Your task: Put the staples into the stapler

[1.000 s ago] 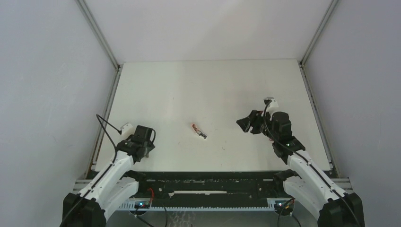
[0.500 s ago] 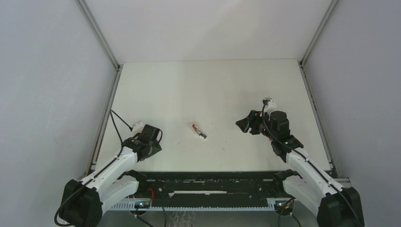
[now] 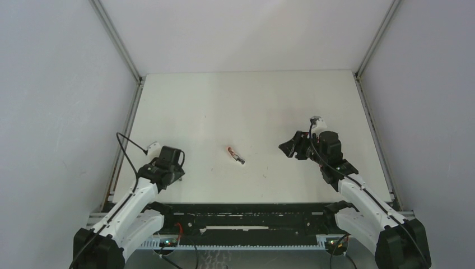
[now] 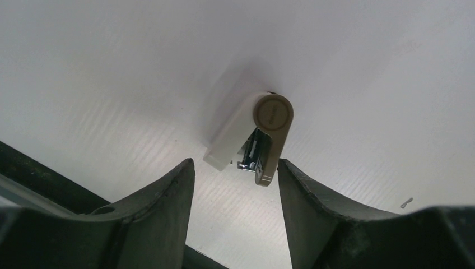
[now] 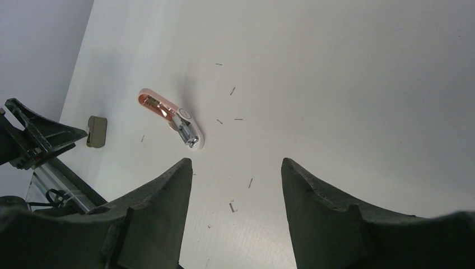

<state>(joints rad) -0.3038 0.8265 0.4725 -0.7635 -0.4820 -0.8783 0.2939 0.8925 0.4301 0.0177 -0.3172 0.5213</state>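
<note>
Stapler [image 3: 236, 155] lies mid-frame on the surface [image 3: 252, 106]; right pincer [image 5: 235, 168] open, left pincer [image 4: 234, 168] open before a tan item [image 4: 271, 115], possibly plastic.

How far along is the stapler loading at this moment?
Done: nothing yet; the stapler lies untouched mid-table among loose staple bits. In hand: the left gripper hangs open over a small tan-and-white item; the right gripper is open and empty. Left: fetching the staples, which I cannot pick out, and loading them.
</note>
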